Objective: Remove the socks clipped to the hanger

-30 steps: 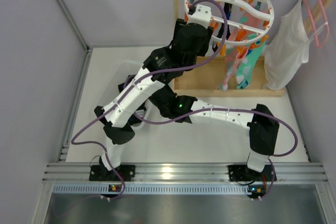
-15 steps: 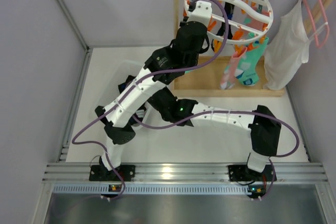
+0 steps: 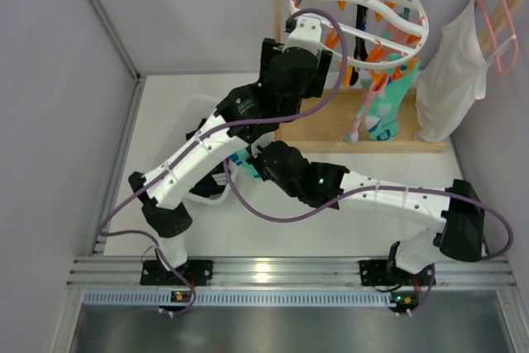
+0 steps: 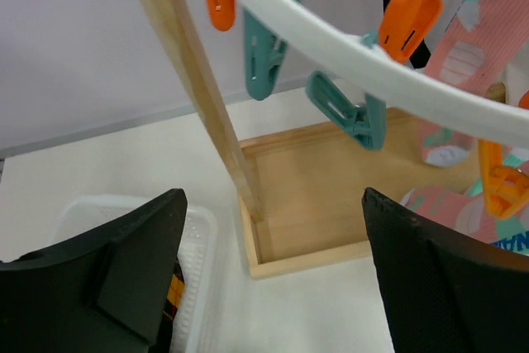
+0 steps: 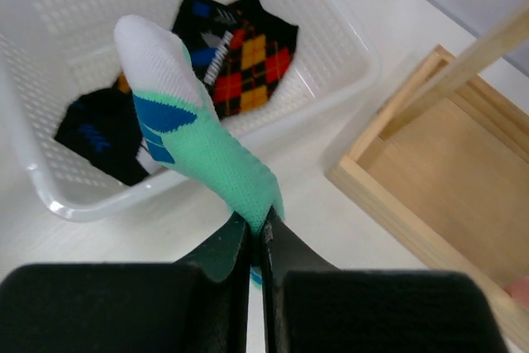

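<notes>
**Item 1, nearest.** Right fingers (image 5: pixel 221 255): closed tight, pinching one end of a green sock (image 5: pixel 198 150) with a white toe and a blue patch. The sock hangs limp from the pinch, over the near rim of the white basket (image 5: pixel 74 204) on the tabletop (image 5: pixel 331 221).

**Item 2.** Basket contents: one argyle sock (image 5: pixel 244 47) and one black sock (image 5: pixel 95 134), lying loose.

**Item 3.** Wooden base (image 4: pixel 331 196) with upright post (image 4: pixel 198 97), standing just beside the basket.

**Item 4.** Left fingers (image 4: pixel 116 274): spread wide and holding nothing, raised beneath the ring of the hanger (image 4: pixel 331 39). A teal clip (image 4: pixel 351 113) and an orange clip (image 4: pixel 417 14) dangle empty just ahead of them.

**Item 5.** Pink sock (image 4: pixel 467 59) with pale patches, clipped on the far side of the ring. It belongs to the hanging socks (image 3: pixel 382 101), which droop over the wooden base.

**Item 6, farthest.** White garment (image 3: pixel 450 72) on a pink wire hanger (image 3: pixel 488 18), to the right; not part of the lot.

**Handling note (judgement).**
- The socks look very light, soft and without stiffness. The knit should grip well but will likely stretch before a clip lets go.
- The best hold is probably high on the cuff, just under the clip, with a straight downward pull.
- The ring hangs from a hook, so it may sway under a sideways tug.
</notes>
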You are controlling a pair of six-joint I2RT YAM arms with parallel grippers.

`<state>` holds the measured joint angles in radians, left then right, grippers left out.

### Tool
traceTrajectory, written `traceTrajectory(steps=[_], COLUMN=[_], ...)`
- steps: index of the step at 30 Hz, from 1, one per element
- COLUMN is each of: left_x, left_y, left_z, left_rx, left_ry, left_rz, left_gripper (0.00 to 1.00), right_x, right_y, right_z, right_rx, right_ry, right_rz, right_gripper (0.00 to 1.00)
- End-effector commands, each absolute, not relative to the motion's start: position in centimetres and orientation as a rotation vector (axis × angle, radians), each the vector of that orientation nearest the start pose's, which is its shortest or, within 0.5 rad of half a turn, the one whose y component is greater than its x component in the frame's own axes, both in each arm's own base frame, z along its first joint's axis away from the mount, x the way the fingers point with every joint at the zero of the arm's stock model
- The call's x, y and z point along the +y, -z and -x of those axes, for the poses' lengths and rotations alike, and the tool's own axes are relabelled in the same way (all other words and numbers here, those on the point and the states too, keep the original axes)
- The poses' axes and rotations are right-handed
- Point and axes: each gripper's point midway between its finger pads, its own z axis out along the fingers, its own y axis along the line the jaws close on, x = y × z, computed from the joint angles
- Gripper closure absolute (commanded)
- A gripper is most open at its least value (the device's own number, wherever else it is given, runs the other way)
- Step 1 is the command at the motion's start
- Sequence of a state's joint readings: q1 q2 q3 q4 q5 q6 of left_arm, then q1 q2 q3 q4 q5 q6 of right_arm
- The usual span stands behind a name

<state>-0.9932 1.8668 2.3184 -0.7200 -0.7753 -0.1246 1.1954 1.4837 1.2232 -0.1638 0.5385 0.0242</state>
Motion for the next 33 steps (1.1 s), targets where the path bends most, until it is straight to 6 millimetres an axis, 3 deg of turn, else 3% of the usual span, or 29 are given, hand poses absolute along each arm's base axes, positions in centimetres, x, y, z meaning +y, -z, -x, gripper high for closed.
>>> traceTrajectory(steps=[1, 3, 7, 8, 9, 12, 13, 14, 16, 17, 18, 20, 21, 22, 23, 26, 28, 29, 30, 31, 33], left_x=[-27.5, -25.9, -20.4, -19.4, -18.7, -15.2, -14.7, -14.2, -12.9, -12.4, -12.1, -11.3, -11.0, -10.7, -10.5, -10.6, -11.1, -11.2, -11.9, -12.3, -13.3], left_y=[-50.2, -50.4, -52.3, -52.5, -52.6, -53.0, -53.0, -53.1, -53.5, -53.6, -53.7, -54.0, -54.0, -54.0, -54.0, -53.7, -53.4, -53.4, -52.9, -52.8, -52.4], left_z=[-32.5, -32.0, -30.1, -29.8, -29.5, -28.3, -28.1, -28.0, -27.4, -27.2, -27.0, -26.6, -26.5, -26.3, -26.2, -26.2, -26.3, -26.3, -26.4, -26.4, -26.3], left_rx=[1.633, 1.630, 1.590, 1.583, 1.580, 1.562, 1.560, 1.558, 1.548, 1.545, 1.543, 1.536, 1.537, 1.536, 1.536, 1.541, 1.548, 1.549, 1.557, 1.561, 1.566], left_ry=[0.161, 0.133, 0.066, 0.048, 0.030, -0.046, -0.062, -0.075, -0.094, -0.107, -0.111, -0.115, -0.125, -0.131, -0.133, -0.131, -0.116, -0.105, -0.081, -0.058, 0.021], left_rz=[-0.046, -0.021, 0.101, 0.126, 0.140, 0.212, 0.222, 0.230, 0.251, 0.262, 0.268, 0.275, 0.275, 0.276, 0.276, 0.258, 0.228, 0.219, 0.186, 0.163, 0.128], left_gripper=[0.08, 0.02, 0.01, 0.01, 0.01, 0.01, 0.01, 0.01, 0.01, 0.01, 0.01, 0.02, 0.02, 0.01, 0.01, 0.02, 0.01, 0.01, 0.01, 0.02, 0.01], right_x=[40.5, 41.4, 43.3, 44.0, 44.6, 46.7, 46.7, 47.4, 48.2, 49.0, 49.5, 50.5, 50.7, 51.3, 51.5, 51.3, 50.0, 49.1, 48.5, 47.2, 44.7], right_y=[-29.8, -30.3, -32.2, -31.6, -32.9, -33.2, -34.2, -33.6, -35.2, -34.4, -35.3, -34.3, -35.1, -34.0, -35.0, -33.2, -33.6, -32.8, -32.9, -34.1, -32.8], right_z=[-23.1, -23.4, -24.6, -24.9, -25.3, -26.5, -26.6, -27.1, -27.7, -28.1, -28.4, -29.2, -29.5, -30.0, -30.3, -31.5, -32.3, -32.8, -32.8, -32.5, -32.8], right_rx=[1.649, 1.642, 1.607, 1.617, 1.597, 1.577, 1.562, 1.570, 1.540, 1.548, 1.536, 1.548, 1.533, 1.552, 1.539, 1.599, 1.614, 1.636, 1.640, 1.638, 1.688], right_ry=[-0.566, -0.600, -0.659, -0.655, -0.672, -0.684, -0.695, -0.686, -0.704, -0.698, -0.710, -0.712, -0.716, -0.703, -0.715, -0.715, -0.682, -0.639, -0.626, -0.616, -0.571], right_rz=[0.722, 0.722, 0.682, 0.689, 0.677, 0.677, 0.667, 0.671, 0.662, 0.680, 0.678, 0.699, 0.694, 0.702, 0.682, 0.666, 0.619, 0.591, 0.578, 0.552, 0.517], right_gripper=[1.00, 1.00, 1.00, 1.00, 1.00, 1.00, 1.00, 1.00, 1.00, 1.00, 1.00, 1.00, 1.00, 1.00, 1.00, 0.85, 0.33, 0.13, 0.01, 0.01, 0.01])
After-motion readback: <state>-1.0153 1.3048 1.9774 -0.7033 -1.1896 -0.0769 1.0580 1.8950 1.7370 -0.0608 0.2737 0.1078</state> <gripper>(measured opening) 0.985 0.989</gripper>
